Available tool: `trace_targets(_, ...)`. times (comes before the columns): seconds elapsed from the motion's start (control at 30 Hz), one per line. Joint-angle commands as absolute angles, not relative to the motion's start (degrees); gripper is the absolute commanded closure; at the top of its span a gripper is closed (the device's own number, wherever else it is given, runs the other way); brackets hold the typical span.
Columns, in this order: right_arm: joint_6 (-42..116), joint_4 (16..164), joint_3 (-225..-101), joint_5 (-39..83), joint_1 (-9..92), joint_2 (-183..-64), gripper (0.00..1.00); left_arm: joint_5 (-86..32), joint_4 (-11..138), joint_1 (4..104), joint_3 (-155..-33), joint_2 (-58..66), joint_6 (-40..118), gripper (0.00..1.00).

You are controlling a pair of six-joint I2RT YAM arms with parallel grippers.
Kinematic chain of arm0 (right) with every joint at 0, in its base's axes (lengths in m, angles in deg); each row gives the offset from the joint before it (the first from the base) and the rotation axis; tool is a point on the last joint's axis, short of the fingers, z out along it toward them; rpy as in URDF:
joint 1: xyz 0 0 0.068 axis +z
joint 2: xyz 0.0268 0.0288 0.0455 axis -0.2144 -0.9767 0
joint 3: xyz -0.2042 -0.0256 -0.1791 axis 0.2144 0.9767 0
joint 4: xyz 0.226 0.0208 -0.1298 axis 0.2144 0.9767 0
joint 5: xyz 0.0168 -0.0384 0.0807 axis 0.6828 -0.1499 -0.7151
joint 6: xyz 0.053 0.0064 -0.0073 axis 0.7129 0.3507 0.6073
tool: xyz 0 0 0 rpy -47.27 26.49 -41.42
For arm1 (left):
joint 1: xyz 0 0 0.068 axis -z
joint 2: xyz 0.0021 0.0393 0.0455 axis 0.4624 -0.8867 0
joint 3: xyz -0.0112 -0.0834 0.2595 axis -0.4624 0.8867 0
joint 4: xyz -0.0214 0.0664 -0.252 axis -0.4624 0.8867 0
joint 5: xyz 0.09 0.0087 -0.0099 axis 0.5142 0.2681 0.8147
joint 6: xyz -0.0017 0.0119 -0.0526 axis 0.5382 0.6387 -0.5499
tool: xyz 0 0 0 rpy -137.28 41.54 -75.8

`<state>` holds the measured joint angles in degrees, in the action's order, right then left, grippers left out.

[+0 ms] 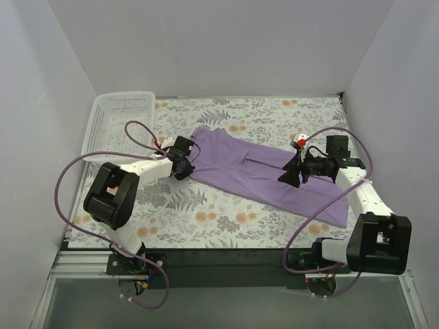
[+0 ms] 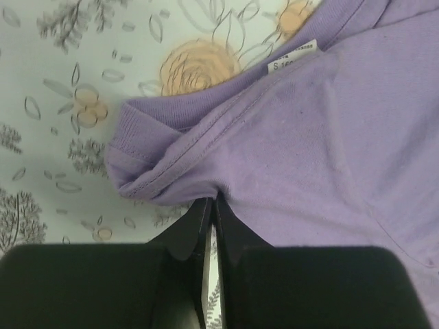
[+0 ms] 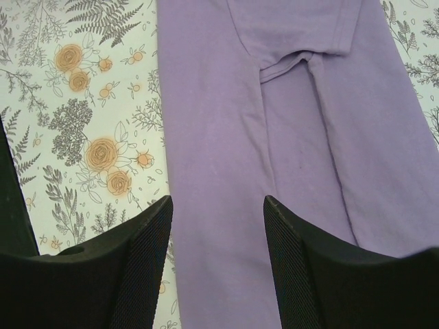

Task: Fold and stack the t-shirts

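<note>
T-shirt [image 1: 260,175] barely pinched near collar.
Your left gripper [image 2: 211,205] nips only its edge, right gripper [image 3: 218,202] hangs open; lifting could slip it.

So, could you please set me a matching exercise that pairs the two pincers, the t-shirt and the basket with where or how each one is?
Things:
1. left pincer
2. right pincer
3. t-shirt
4. basket

Places or states:
A. white, at the far left corner
B. open, above the t-shirt
C. shut on the t-shirt near its collar
D. purple, lying across the middle

Pairs: 1-C; 2-B; 3-D; 4-A
</note>
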<state>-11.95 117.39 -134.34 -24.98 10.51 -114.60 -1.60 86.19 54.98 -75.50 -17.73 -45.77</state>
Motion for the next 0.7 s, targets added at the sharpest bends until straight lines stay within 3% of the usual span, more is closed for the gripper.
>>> trace_targets(0.0, -12.1, 116.5, -133.8, -27.3, 10.2, -113.2, 0.37, 1.1, 88.2, 51.5, -80.5, -20.7, -38.6, 1.0)
trace_targets(0.2, -12.3, 116.6, -133.8, -27.5, 10.2, -113.2, 0.37, -3.9, 88.0, 45.6, -90.0, -28.4, -30.2, 1.0)
trace_targets(0.57, -13.2, 116.5, -133.7, -25.9, 10.3, -113.5, 0.37, -7.8, 98.5, 41.0, -126.1, -47.9, -20.9, 1.0)
trace_targets(0.63, -13.3, 116.5, -133.7, -25.6, 10.3, -113.6, 0.37, -9.0, 99.7, 40.4, -130.2, -49.5, -19.7, 0.95)
trace_targets(0.67, -13.3, 116.5, -133.7, -25.4, 10.3, -113.7, 0.37, -9.9, 100.5, 40.1, -132.0, -49.8, -19.0, 0.81)
